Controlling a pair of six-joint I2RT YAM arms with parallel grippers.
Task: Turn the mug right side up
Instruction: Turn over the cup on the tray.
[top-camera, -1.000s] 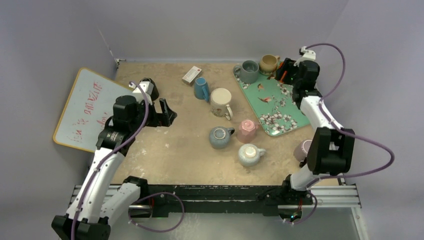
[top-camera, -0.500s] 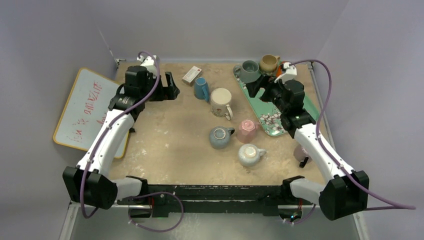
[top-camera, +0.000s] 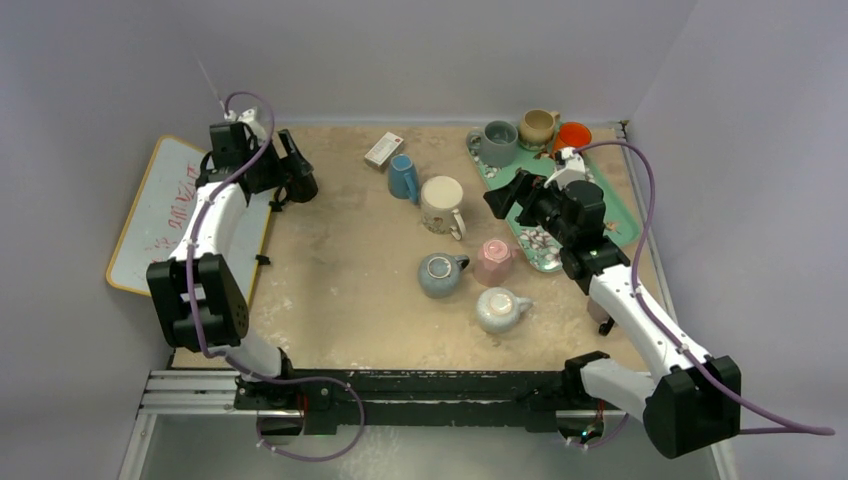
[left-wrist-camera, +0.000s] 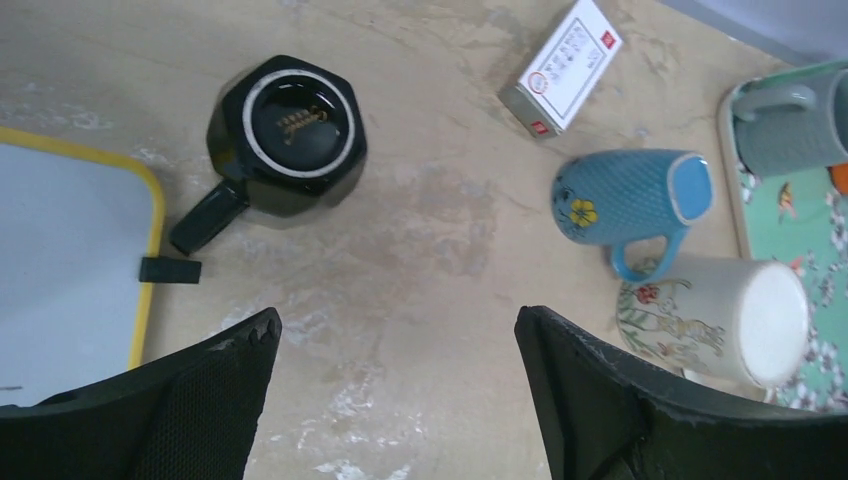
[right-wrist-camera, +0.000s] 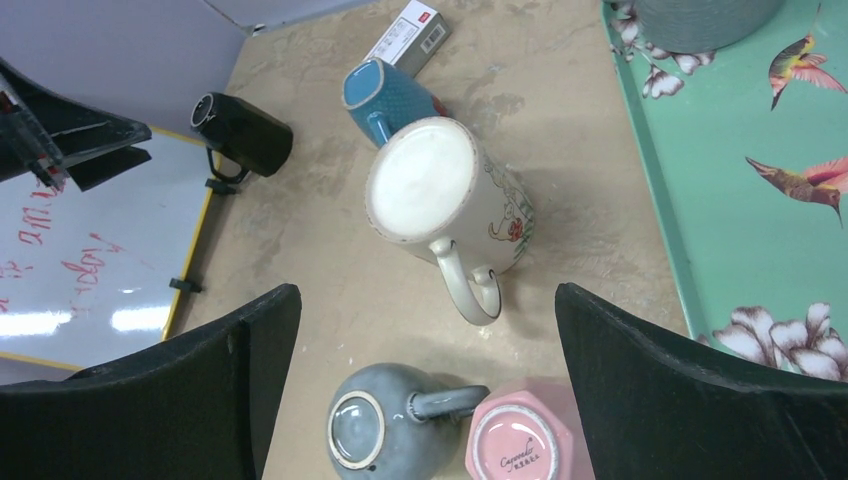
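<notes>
Our left claw (left-wrist-camera: 395, 335) has swung to the far corner, wide and empty over the upside-down black mug (left-wrist-camera: 288, 135) beside the whiteboard (left-wrist-camera: 60, 270). Our right claw (right-wrist-camera: 425, 300), equally wide, left the tray (right-wrist-camera: 760, 120) for the inverted cream mug (right-wrist-camera: 440, 195). Off-centre grabs could skid either.

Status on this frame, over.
Open and empty: left gripper, right gripper. Upside down: black mug ahead of left, cream mug ahead of right. Crowding the cream one: blue mug, also upside down.
</notes>
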